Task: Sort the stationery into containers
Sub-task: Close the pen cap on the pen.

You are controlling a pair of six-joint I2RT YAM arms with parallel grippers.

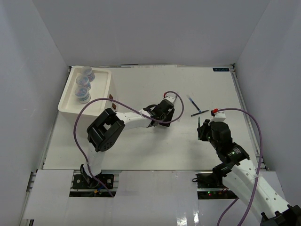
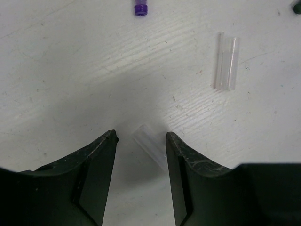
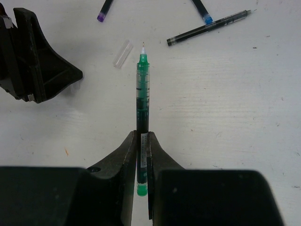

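Closest in, the right gripper (image 3: 142,141) has its fingers pressed onto the green pen (image 3: 142,89), pinching near its rear end, tip pointing away over the table (image 3: 235,117). The left gripper (image 2: 140,137) is low over the table, fingers spread, with a short clear cap (image 2: 149,145) lying flat between them, close against one finger and apart from the other. A clear tube (image 2: 226,61) lies off to the side; three jars (image 1: 83,85) sit in the white box (image 1: 101,89) top tray, far left.

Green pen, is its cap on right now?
No, the green pen shows a bare tip while clamped in the right gripper.
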